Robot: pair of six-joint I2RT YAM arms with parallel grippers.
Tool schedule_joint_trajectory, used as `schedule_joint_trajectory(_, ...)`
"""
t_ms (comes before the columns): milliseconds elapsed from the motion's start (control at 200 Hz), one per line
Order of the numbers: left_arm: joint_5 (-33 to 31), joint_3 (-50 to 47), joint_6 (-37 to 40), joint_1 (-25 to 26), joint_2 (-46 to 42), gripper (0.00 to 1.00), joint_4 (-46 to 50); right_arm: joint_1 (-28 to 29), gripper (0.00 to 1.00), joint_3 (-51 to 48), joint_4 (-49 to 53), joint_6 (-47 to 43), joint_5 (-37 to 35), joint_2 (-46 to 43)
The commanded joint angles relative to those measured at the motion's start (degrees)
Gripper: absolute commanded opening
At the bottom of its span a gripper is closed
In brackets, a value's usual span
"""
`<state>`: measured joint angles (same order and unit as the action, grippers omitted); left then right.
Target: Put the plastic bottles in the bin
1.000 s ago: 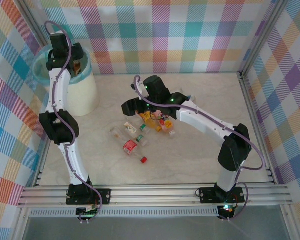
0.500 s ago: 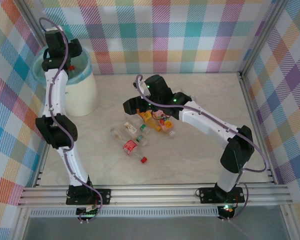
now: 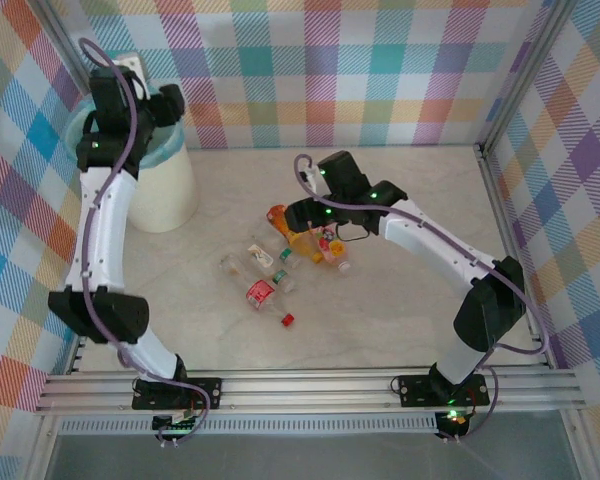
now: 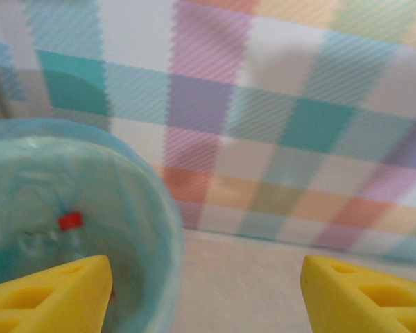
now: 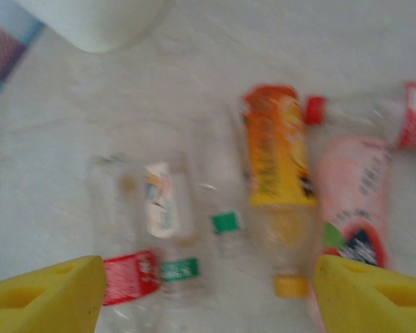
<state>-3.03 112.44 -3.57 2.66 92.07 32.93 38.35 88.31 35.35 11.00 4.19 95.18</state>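
Most of the plastic bottles [image 3: 280, 262] lie in a loose cluster on the middle of the surface [image 3: 380, 320], well apart from the bin [image 3: 165, 195], which stands at the far left corner. In the right wrist view at least half a dozen can be made out: an orange bottle [image 5: 274, 152], a pink-labelled one [image 5: 353, 201] just right of it, and several clear ones with red or white labels and green caps to the left. Inside the bin's teal liner [image 4: 159, 229] one clear bottle with a red cap [image 4: 70, 220] is visible; whether more lie under it I cannot tell.

The left claw [image 4: 206, 291] hangs over the bin's right rim, fingers spread wide and pinching nothing. The right claw [image 5: 211, 291] hovers above the cluster, also spread and empty, with the clear bottles and the orange bottle between its tips.

By my reading the job is at an early-to-middle stage: at least one bottle binned, most left on the surface.
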Motion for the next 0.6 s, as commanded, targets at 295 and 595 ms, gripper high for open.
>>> schedule_joint_trajectory(295,5.5,-26.5,0.7,16.0,-18.0,0.73,-1.0,-6.3,0.85,-9.0,0.8,-6.2,-2.3,4.0)
schedule_joint_trajectory(595,5.6,-38.7,-4.1,19.0,-23.7,0.73,-1.8,-7.0,0.86,-9.7,-1.2,-6.6,-1.5,10.9)
